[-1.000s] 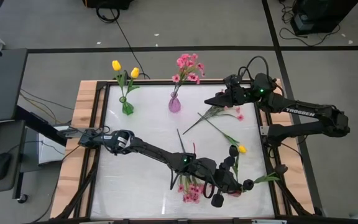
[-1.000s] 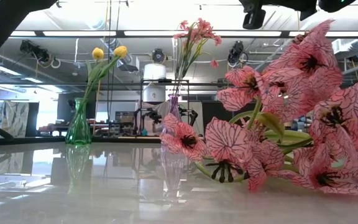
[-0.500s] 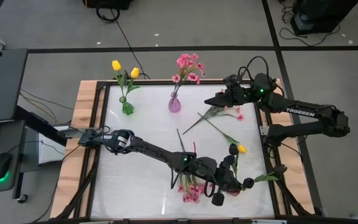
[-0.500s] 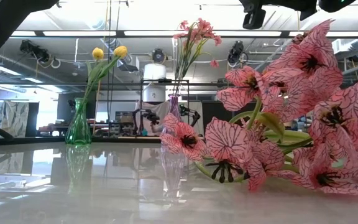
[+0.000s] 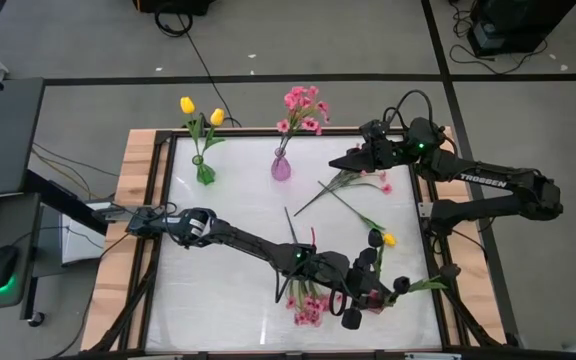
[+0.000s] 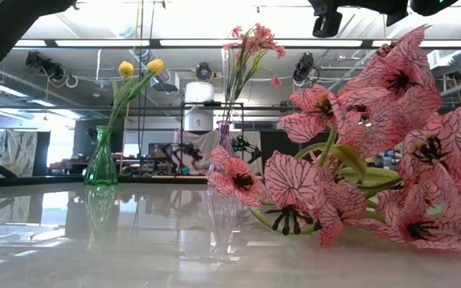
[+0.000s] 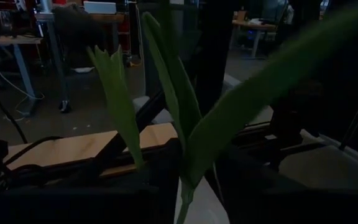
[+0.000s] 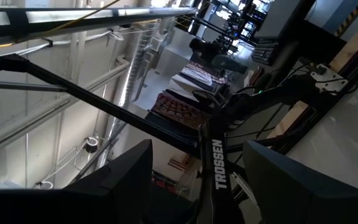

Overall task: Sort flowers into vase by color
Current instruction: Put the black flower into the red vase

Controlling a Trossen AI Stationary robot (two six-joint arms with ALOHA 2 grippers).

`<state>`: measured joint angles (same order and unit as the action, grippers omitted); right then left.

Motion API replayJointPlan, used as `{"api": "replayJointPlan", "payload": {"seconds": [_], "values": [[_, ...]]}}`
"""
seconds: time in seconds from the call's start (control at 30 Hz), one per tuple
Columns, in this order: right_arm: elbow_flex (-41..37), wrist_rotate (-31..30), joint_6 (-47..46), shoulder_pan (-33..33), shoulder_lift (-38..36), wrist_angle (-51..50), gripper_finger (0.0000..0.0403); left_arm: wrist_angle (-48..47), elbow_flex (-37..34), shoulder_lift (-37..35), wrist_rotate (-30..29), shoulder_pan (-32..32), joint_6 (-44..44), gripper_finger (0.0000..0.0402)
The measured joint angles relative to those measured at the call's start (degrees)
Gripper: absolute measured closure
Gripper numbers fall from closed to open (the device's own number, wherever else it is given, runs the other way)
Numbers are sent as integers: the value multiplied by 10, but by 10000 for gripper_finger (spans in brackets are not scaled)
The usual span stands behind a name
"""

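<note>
The green vase (image 5: pixel 204 172) at eleven o'clock holds yellow tulips (image 5: pixel 201 110); the purple vase (image 5: pixel 281 166) holds pink flowers (image 5: pixel 304 108). Left gripper (image 5: pixel 380 297): jaws unclear; right gripper (image 5: pixel 340 161): jaws apart.

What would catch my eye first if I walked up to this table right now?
Probably the two vases at the table's far edge: a green vase holding yellow tulips and a purple vase with pink blossoms. More flowers lie loose on the white table, and the left gripper is held high over those at the near right, while the right gripper hovers open at the far right.
</note>
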<state>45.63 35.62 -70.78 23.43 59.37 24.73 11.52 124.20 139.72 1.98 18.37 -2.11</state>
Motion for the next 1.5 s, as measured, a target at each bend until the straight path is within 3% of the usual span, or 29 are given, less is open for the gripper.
{"api": "replayJointPlan", "payload": {"seconds": [0.53,1.0,1.5], "values": [[0,0,0,0,0,0,145,-30,0,0,-21,0,4,234],[0,0,0,0,0,0,145,-74,0,-4,-21,0,12,154],[0,0,0,0,0,0,145,-181,0,-47,-23,-2,14,147]]}}
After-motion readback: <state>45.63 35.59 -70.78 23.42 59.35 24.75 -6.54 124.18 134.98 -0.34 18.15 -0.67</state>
